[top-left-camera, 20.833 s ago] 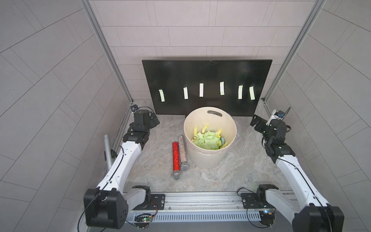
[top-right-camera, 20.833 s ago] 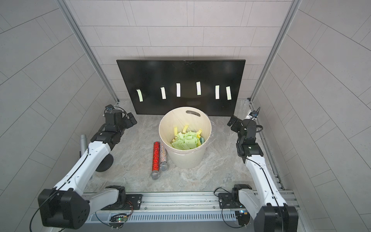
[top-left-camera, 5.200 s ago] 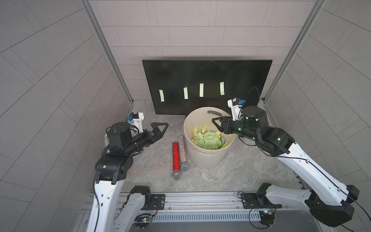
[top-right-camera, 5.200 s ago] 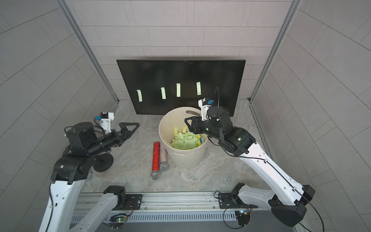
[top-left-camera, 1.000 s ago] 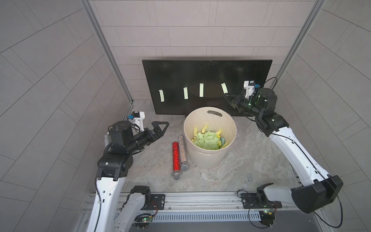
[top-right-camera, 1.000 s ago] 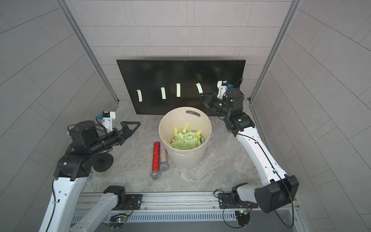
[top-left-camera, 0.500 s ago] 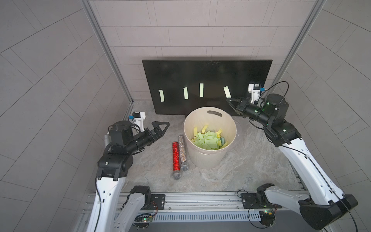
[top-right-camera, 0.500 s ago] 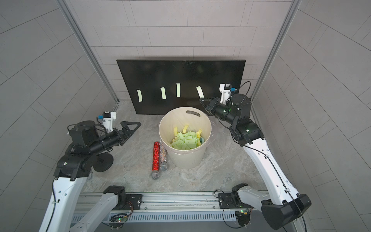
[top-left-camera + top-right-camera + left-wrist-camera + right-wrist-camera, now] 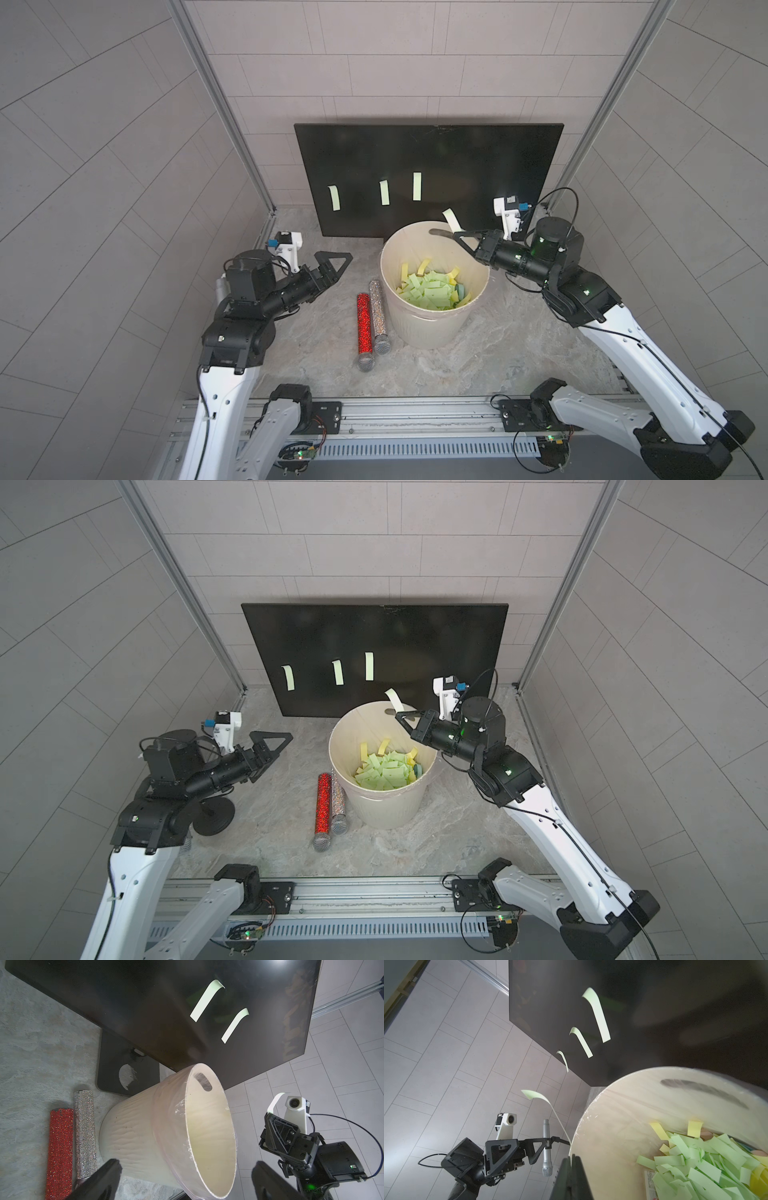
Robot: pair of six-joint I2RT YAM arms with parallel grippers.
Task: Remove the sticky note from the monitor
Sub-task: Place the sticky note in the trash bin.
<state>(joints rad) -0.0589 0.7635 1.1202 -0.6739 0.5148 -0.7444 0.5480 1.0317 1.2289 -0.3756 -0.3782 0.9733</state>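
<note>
Only the left wrist shows us: the monitor (image 9: pixel 145 1001) has a flat black foot (image 9: pixel 110 1053) on the desk (image 9: pixel 31 1043), behind the bucket (image 9: pixel 135 1126)
Only the right wrist shows us: the sticky note (image 9: pixel 535 1094) edge-on, its lower end nipped between the fingers (image 9: pixel 563 1178), and an upright microphone (image 9: pixel 546 1147) beyond the left arm
Right end effector (image 9: pixel 456 235): jaws pressed together on the sticky note, over the bucket rim at 1 o'clock; the note curls up, apart from the screen
Left end effector (image 9: pixel 347 257): jaws spread wide, holding nothing, at 9 o'clock of the bucket
Monitor: we see it at 12 o'clock before the back wall, three other notes (image 9: pixel 384 192) stuck on its left half
Room: red microphone (image 9: pixel 364 320) and silver microphone (image 9: pixel 379 307) lie side by side at 8 o'clock, just beside the bucket wall; open desk from 3 to 5 o'clock
</note>
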